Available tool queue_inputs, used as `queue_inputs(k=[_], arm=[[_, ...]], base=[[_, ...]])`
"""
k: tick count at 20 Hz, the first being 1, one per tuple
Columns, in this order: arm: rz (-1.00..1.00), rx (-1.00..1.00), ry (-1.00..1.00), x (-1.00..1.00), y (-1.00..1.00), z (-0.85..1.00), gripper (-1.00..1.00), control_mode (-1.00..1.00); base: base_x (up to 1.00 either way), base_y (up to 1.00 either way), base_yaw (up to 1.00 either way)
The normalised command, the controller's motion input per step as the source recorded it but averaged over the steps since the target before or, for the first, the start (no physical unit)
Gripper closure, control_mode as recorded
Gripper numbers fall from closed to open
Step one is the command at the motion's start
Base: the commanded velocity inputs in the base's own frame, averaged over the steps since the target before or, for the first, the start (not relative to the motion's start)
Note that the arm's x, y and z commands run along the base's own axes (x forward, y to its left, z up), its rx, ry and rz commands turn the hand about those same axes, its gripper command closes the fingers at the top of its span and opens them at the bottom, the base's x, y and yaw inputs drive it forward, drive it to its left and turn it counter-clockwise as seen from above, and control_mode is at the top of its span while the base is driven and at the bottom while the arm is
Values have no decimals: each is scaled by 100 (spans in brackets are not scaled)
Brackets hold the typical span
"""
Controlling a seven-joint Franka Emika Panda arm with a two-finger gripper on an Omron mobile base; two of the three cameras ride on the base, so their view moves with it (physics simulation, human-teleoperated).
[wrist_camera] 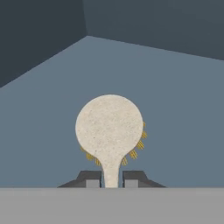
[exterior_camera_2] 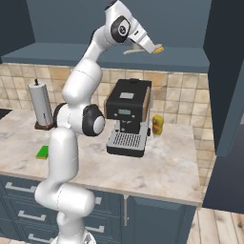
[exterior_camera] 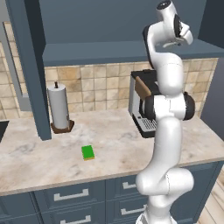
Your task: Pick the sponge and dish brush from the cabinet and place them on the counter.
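Gripper [wrist_camera: 111,180]: jaws clenched on the thin neck of one dish brush [wrist_camera: 109,127], round speckled tan head with yellow bristles, lower centre of hand view, inside the dark blue-grey cabinet [wrist_camera: 175,78]. One flat green sponge [exterior_camera: 88,152] lies lower centre on the beige veined counter [exterior_camera: 39,153]. One paper towel roll [exterior_camera: 58,107], upright, centre left. One black coffee machine [exterior_camera_2: 127,116], mid-frame. Backsplash: tan tiles.
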Motion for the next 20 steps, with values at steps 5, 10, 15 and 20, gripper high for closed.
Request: queue_inputs(k=[5, 10, 15, 20], arm=[[0, 0, -7, -44, 0, 0, 100, -100], [0, 0, -17, -49, 0, -3, 100, -100], [0, 0, -21, -57, 0, -7, 100, -100], [0, 0, -15, -64, 0, 0, 100, -100]], base=[[0, 0, 0], [0, 0, 0], [0, 0, 0], [0, 0, 0]])
